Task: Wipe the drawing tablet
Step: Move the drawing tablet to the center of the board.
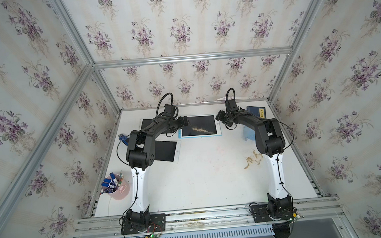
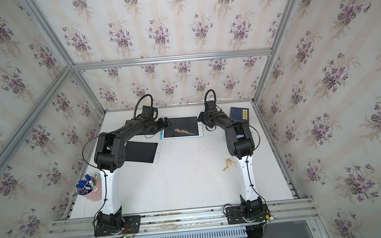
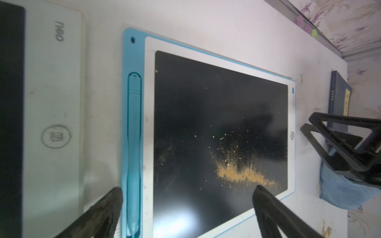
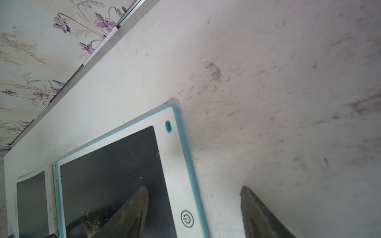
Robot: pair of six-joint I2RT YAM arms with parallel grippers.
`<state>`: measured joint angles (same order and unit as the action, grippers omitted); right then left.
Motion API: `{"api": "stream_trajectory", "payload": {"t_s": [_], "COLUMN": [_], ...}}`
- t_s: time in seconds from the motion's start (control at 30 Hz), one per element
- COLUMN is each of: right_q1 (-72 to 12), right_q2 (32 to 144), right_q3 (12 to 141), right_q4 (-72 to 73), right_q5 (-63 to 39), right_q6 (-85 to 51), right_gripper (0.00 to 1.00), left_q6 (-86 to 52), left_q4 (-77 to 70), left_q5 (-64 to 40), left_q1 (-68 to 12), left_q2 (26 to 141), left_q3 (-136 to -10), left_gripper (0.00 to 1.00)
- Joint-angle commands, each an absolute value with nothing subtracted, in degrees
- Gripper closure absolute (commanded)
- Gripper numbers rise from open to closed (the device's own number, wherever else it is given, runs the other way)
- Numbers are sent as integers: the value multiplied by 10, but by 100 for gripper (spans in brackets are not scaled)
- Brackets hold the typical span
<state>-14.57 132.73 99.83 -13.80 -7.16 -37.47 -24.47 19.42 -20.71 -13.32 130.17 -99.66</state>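
**Both jaws apart at the tablet's short edges**

The left gripper (image 3: 188,187) has its jaws wide apart and empty, over the tablet's (image 1: 199,127) 9 o'clock edge, spanning the stylus (image 3: 134,144) and part of the screen. The right gripper (image 4: 193,188), jaws also apart and empty, straddles the 3 o'clock edge. The tablet lies at the table's (image 1: 212,180) 12 o'clock, with powder (image 1: 200,129) on its screen. A white tablet (image 3: 53,123) sits just beside the 9 o'clock edge. The cloth (image 1: 248,135) is at 2 o'clock under the right arm, and a book (image 1: 256,111) is at 1. The widest open tabletop runs toward 6 o'clock, between the arms.
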Motion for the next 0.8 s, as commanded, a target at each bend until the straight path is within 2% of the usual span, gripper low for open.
{"api": "stream_trajectory", "payload": {"t_s": [0.0,0.5,0.77], "right_q1": [-147,-154,-151], "right_q2": [1337,1351,1320], "right_q3": [999,996,947], "right_q4": [-145,-131,-114], "right_q5": [-86,-119,-112], "right_q6": [-374,-386,-385], "right_gripper": [28,29,29], "left_q6": [-227,-237,-248], "left_q4": [216,214,207], "left_q5": [-159,-202,-224], "left_q1": [-132,-151,-174], "left_q2": [1311,1353,1346], "left_q3": [-1004,-1044,-1022], "left_gripper": [0,0,0]}}
